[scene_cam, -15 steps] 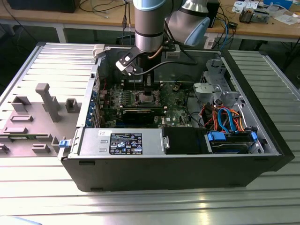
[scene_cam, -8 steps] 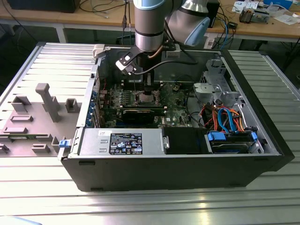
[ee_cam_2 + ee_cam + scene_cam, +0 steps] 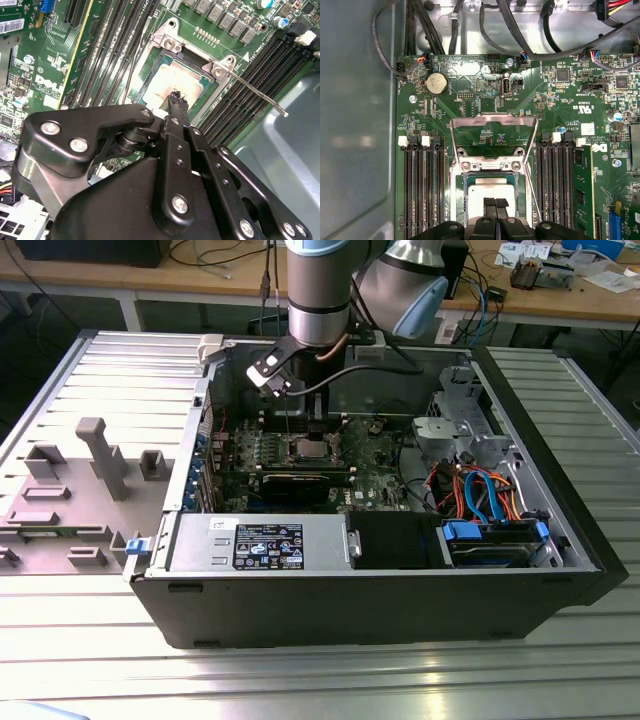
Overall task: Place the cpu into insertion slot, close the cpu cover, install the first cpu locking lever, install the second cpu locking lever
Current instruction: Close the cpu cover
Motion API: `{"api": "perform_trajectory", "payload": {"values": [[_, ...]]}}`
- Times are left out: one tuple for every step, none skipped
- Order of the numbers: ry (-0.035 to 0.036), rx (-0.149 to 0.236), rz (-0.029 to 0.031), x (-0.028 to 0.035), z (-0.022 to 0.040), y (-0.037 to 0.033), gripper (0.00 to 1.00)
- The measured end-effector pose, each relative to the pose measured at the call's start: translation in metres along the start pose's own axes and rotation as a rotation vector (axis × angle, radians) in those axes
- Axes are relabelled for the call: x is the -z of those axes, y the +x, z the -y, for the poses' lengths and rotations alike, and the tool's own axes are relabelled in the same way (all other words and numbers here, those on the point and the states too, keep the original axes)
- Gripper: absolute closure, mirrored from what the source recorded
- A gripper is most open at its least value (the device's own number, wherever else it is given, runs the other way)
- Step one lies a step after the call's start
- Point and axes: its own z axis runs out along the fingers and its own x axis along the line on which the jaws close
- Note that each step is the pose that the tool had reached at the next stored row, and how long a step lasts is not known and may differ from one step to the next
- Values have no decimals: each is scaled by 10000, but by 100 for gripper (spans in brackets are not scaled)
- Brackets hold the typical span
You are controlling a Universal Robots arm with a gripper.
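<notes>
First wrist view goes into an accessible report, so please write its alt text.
The claw, fingertips shut, sits over the cpu, which lies in the insertion slot on a green motherboard. The cpu cover stands flipped open beyond it, and black memory slots run along both sides.

Open computer case (image 3: 350,610) on ribbed metal table (image 3: 300,680) (grey parts tray (image 3: 105,455) lies beside it).
</notes>
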Motion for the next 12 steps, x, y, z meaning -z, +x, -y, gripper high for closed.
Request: {"api": "perform_trajectory", "payload": {"values": [[0, 0, 1, 0, 0, 0, 89], [1, 0, 1, 1, 0, 0, 89], [0, 0, 1, 1, 0, 0, 89], [0, 1, 1, 1, 0, 0, 89], [0, 0, 1, 1, 0, 0, 89], [0, 0, 0, 1, 0, 0, 89], [2, 0, 4, 4, 0, 0, 89], [3, 0, 5, 10, 0, -1, 89], [1, 0, 2, 16, 0, -1, 89], [1, 0, 2, 24, -1, -1, 89], [1, 0, 2, 32, -1, -1, 89], [1, -1, 2, 53, -2, -1, 89]]}}
